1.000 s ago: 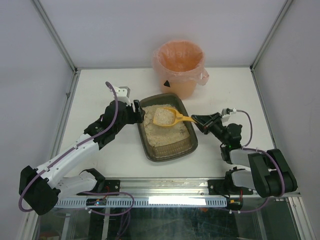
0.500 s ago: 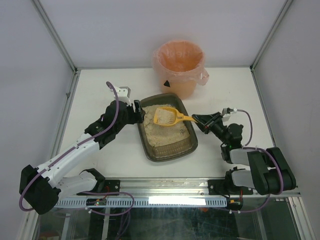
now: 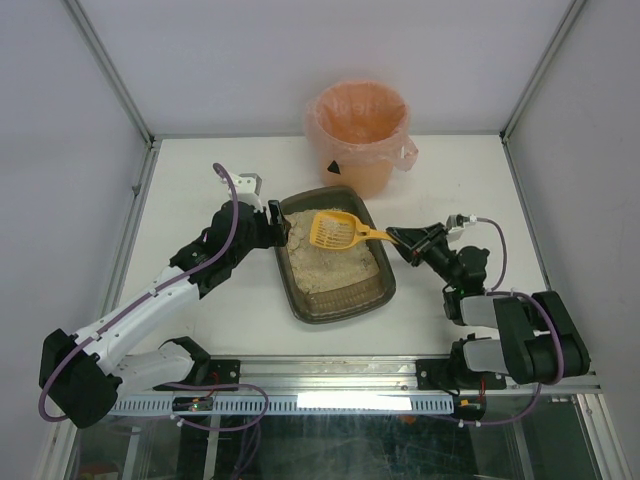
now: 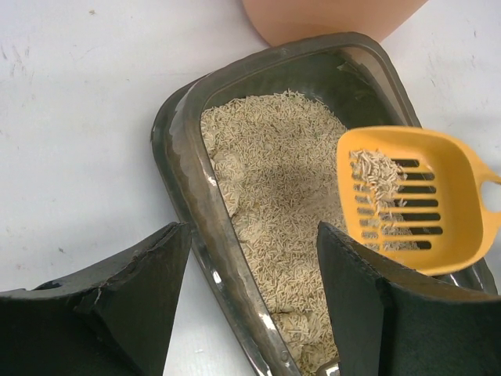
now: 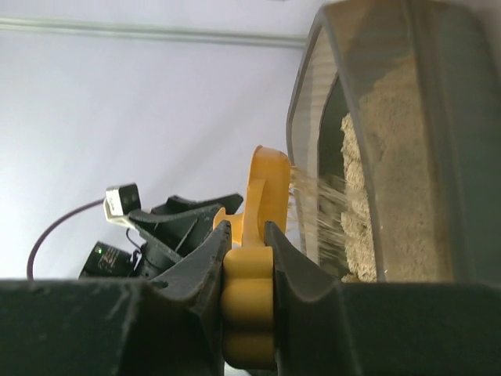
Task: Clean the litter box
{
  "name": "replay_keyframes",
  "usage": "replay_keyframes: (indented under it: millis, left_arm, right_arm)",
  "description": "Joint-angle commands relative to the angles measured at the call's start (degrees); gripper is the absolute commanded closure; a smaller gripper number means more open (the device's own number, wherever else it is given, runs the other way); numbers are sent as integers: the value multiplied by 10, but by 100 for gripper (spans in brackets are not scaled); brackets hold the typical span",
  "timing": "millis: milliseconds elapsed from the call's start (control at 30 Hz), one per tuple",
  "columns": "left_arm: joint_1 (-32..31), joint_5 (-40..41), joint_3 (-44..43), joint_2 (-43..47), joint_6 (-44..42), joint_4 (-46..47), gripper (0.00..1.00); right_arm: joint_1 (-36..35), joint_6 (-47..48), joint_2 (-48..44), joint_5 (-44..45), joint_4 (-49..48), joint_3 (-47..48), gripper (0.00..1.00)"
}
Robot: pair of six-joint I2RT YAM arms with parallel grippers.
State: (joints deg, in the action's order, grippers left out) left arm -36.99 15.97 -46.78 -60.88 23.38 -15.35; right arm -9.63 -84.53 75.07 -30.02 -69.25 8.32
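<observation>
The litter box [image 3: 340,312] is a dark shallow tray with beige litter in the middle of the table. My right gripper [image 3: 400,240] is shut on the handle of a yellow slotted scoop [image 3: 335,230] and holds it over the box's far half. A few grains lie on the scoop [image 4: 415,200], and litter streams down beside the scoop [image 5: 262,196] into the box [image 5: 313,102]. My right gripper [image 5: 244,227] pinches the handle end between both fingers. My left gripper [image 3: 274,226] is open. My left gripper [image 4: 252,231] straddles the box's left rim [image 4: 192,180], one finger outside, one over the litter.
A round bin [image 3: 358,125] with a pink liner stands just behind the box, its base showing at the top of the left wrist view [image 4: 329,16]. Enclosure walls and metal rails border the white table [image 3: 200,180] on every side.
The heap of litter on the scoop has sifted away through the slots, leaving it almost empty. The right gripper and scoop shifted slightly right. The left arm has not moved.
</observation>
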Motion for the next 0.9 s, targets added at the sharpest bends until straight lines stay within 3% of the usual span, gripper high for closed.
replay_keyframes:
  millis: [0,67,167,267,367,500,667,867]
  left_arm:
    - [8,4,-19,6,7,16,32]
    - [7,9,-13,9,9,20,32]
    - [8,9,-18,8,6,17,32]
    - [8,10,-12,10,8,21,32]
    - [8,2,-18,-1,7,23,32]
    - [8,-2,-10,-11,15,30,32]
    - [8,-14,-7,-32,24,31,34]
    - [8,-16,9,-42,32,45,37]
  right_arm:
    - [9,21,-19,-9,-19,17,100]
    - [-3,43,-32,-11,5,32,100]
    - [32,51,-65,3,49,21,100]
    - [-2,69,-73,-6,63,43,100]
    - [26,76,-86,-1,95,33,100]
    - [9,135,-116,4,236,71,100]
    - [4,259,-190,93,450,126,100]
    - [-16,340,-200,128,599,216,100]
